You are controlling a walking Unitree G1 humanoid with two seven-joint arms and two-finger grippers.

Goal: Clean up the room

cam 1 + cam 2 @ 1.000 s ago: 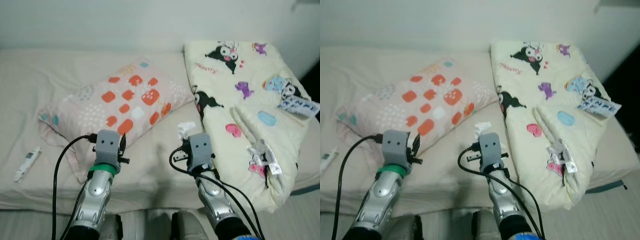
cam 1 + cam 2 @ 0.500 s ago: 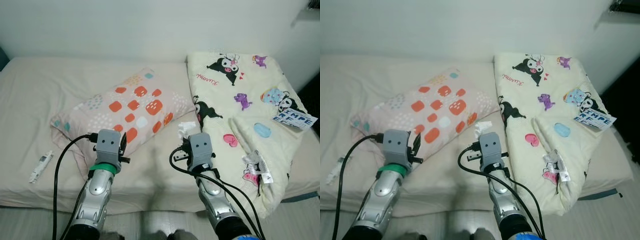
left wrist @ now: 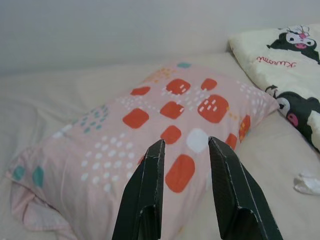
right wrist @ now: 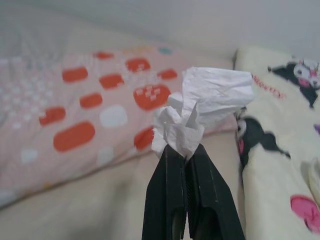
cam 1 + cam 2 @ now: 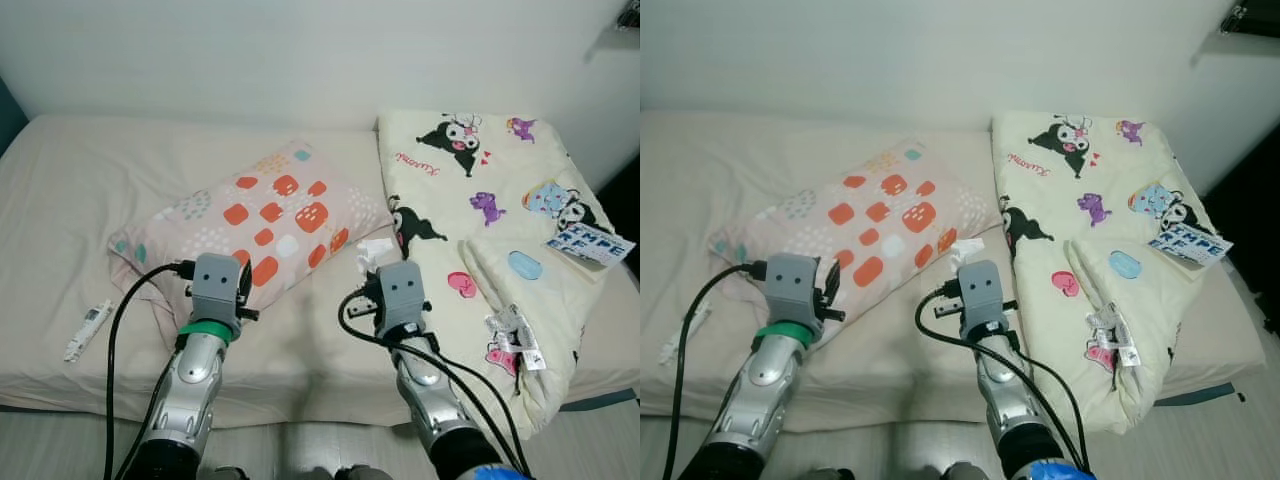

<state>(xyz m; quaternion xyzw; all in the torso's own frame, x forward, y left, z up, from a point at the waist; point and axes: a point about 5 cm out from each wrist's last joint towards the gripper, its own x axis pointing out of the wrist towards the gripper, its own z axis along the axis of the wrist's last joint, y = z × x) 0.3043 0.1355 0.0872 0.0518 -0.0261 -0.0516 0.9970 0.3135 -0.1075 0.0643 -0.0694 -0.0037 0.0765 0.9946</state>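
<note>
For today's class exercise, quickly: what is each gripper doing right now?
Left gripper: open, empty, pointed at the spotted pillow.
Right gripper: closed, pinching a crumpled white tissue above the bed.

Head stereo downward, wrist views bedward

1. A pink pillow (image 5: 855, 225) with orange patches lies on the beige bed (image 5: 700, 170).
2. A cream cartoon-print blanket (image 5: 1095, 230) lies folded beside it, on the robot's right.
3. The right gripper (image 5: 969, 256) holds up a crumpled white tissue (image 5: 966, 249).
4. The left gripper (image 5: 830, 290) hovers at the pillow's near edge.
5. A small white object (image 5: 682, 335), possibly a tube, lies far left.
</note>
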